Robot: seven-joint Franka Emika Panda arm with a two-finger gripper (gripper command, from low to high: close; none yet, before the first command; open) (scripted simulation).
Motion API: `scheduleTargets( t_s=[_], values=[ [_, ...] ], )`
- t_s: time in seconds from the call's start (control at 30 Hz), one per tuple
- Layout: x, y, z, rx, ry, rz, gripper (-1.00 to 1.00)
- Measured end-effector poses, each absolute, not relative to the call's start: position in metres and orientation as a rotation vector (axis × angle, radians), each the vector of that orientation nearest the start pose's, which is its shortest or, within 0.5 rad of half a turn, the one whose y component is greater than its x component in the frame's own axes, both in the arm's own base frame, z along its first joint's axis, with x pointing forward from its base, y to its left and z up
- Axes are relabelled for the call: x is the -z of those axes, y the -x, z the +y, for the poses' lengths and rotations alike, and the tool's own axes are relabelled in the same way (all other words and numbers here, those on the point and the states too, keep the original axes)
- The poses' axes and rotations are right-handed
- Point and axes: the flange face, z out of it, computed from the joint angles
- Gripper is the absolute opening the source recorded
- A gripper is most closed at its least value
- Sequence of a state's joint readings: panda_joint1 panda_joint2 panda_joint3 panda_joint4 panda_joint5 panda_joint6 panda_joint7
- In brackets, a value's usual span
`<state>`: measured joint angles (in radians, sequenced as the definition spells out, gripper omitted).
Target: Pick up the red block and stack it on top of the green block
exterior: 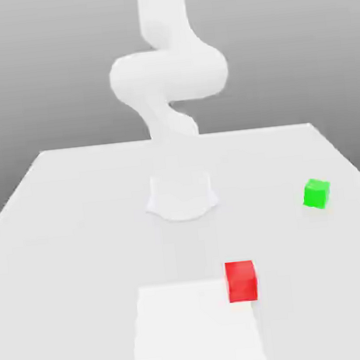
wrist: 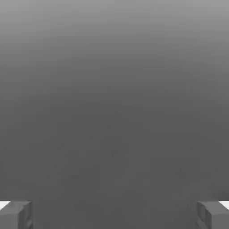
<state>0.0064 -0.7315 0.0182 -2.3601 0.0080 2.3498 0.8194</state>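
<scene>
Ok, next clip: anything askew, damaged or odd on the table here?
Nothing stands out. The small bright red cube and the small bright green cube both sit flat on the white table, well apart, undamaged. The gripper is open with nothing between its fingers.

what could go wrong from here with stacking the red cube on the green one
The small bright red cube sits on the edge of a paler square patch, well apart from the small bright green cube, so the carry is long. Both cubes look alike in size, so an off-centre release could topple the stack.
</scene>
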Motion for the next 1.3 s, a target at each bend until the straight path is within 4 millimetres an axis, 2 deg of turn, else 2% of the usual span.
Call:
scheduleTargets(
  t_s=[0.13, 0.2, 0.3, 0.43, 0.57, 0.63, 0.8, 0.83, 1.07, 1.3],
  values=[
    [-0.562, -0.412, 0.034, 0.744, 2.584, 1.087, 0.00],
    [-0.512, -0.421, 0.044, 0.650, 2.629, 1.105, 0.00],
    [-0.437, -0.423, 0.058, 0.507, 2.694, 1.132, 0.00],
    [-0.336, -0.404, 0.075, 0.301, 2.781, 1.170, 0.00],
    [-0.234, -0.357, 0.087, 0.068, 2.871, 1.209, 0.00],
    [-0.202, -0.346, 0.088, 0.018, 2.888, 1.220, 0.00],
    [-0.154, -0.341, 0.089, 0.000, 2.894, 1.221, 0.00],
    [-0.147, -0.340, 0.089, 0.000, 2.894, 1.220, -1.00],
    [-0.146, -0.340, 0.089, 0.001, 2.894, 1.220, -1.00],
    [-0.202, -0.340, 0.090, 0.002, 2.897, 1.216, -1.00]
  ],
)
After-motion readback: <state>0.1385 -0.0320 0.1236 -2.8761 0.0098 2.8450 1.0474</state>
